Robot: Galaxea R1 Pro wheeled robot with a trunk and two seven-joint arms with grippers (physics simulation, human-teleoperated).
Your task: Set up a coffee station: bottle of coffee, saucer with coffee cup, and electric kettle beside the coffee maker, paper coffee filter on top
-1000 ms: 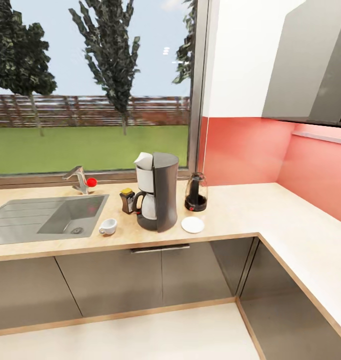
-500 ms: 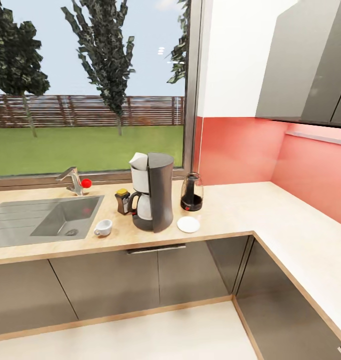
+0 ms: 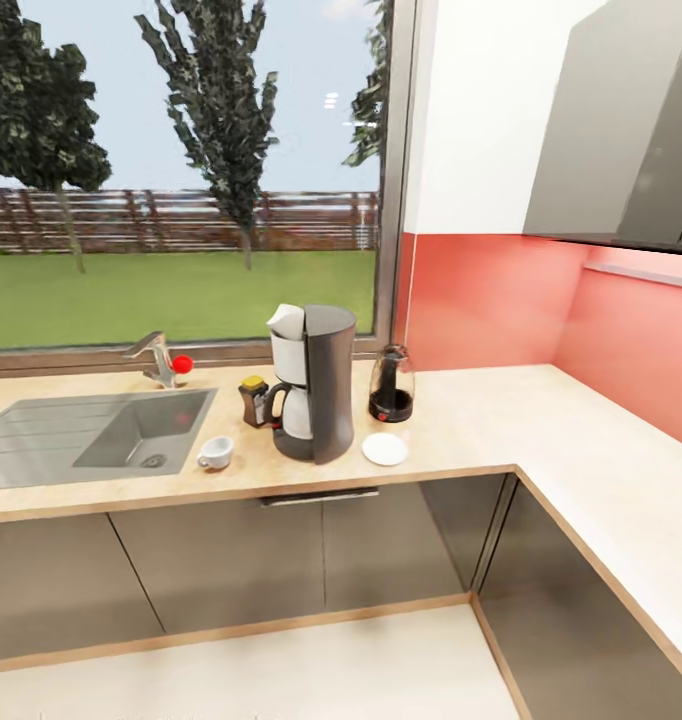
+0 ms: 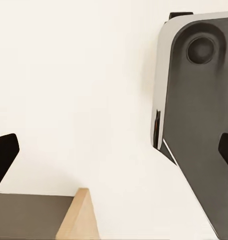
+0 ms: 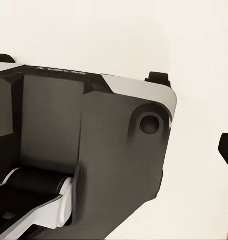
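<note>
While the coffee cup [image 3: 216, 452] sits off the saucer [image 3: 385, 449] (remaining step), we judge both grippers' fingers spread, empty.

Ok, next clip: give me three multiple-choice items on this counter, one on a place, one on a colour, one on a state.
1. Where is the coffee cup?
A. on the saucer
B. on the kitchen countertop beside the sink
C. on top of the coffee maker

2. What colour is the cap on the bottle of coffee?
A. tan-yellow
B. blue
C. white

3. What state is the saucer in?
A. bare
B. holding the cup
C. leaning on the electric kettle

Key: 1 B, cup stands by the sink edge; 2 A, cap shows yellow; 3 A, nothing rests on it.
</note>
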